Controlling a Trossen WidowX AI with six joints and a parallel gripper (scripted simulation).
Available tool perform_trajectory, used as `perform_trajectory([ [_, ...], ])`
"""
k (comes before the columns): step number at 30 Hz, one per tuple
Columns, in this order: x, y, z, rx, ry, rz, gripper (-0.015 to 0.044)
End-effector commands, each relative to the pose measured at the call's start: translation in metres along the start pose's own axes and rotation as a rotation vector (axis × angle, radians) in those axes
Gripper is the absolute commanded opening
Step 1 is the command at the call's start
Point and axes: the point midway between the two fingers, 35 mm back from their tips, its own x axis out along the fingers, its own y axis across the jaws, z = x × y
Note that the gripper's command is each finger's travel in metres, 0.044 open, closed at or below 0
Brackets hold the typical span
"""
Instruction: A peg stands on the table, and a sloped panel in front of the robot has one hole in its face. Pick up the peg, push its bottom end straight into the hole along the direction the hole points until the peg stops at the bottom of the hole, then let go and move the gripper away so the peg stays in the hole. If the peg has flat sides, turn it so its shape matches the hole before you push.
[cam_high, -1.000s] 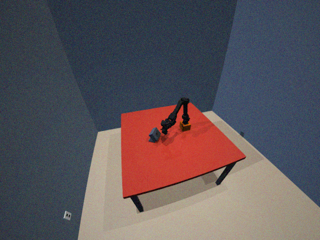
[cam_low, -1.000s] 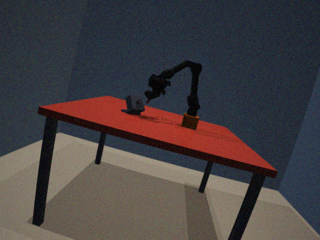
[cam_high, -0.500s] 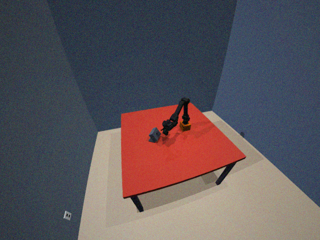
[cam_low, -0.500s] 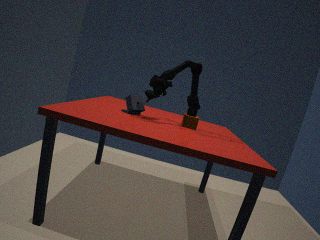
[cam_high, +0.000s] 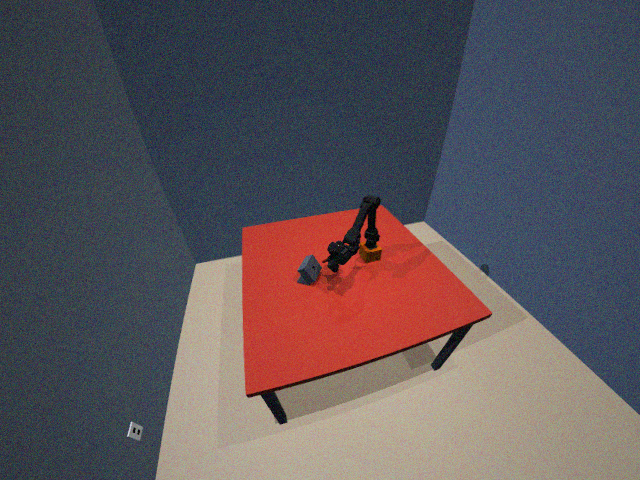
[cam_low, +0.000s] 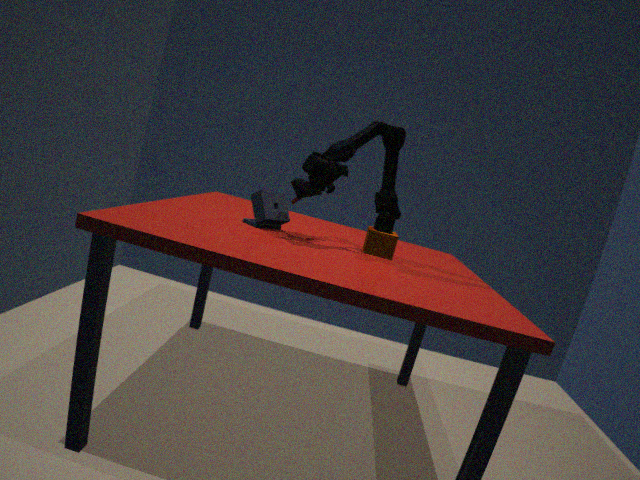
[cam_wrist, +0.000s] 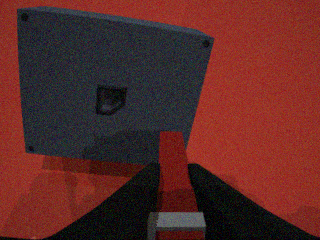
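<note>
The blue-grey sloped panel (cam_high: 308, 272) (cam_low: 266, 208) (cam_wrist: 60, 65) stands on the table. Its dark, five-sided hole (cam_wrist: 111, 100) (cam_low: 276, 205) has a flat top and left side and a pointed lower edge. My gripper (cam_wrist: 173, 173) (cam_low: 297, 194) is shut on the red peg (cam_wrist: 172, 150) (cam_low: 295, 200) and holds it above the table, in front of the panel. In the wrist view the peg's far end overlaps the panel's lower right edge, right of and below the hole. The peg is outside the hole. A grey piece shows at its near end. Its cross-section is unclear.
The red table (cam_high: 361, 320) (cam_low: 232, 258) carries the panel and the arm's orange base block (cam_high: 370, 252) (cam_low: 380, 242). Small dark dots mark the panel face's corners. Shadows of the arm fall on the table and on the lower part of the panel.
</note>
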Motion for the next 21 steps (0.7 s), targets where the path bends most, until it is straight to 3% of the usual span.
perform_trajectory([
  [1, -0.003, 0.003, -0.002, 0.015, -0.020, 0.005, 0.0000],
  [21, -0.025, 0.018, -0.010, 0.103, -0.107, 0.067, 0.0000],
])
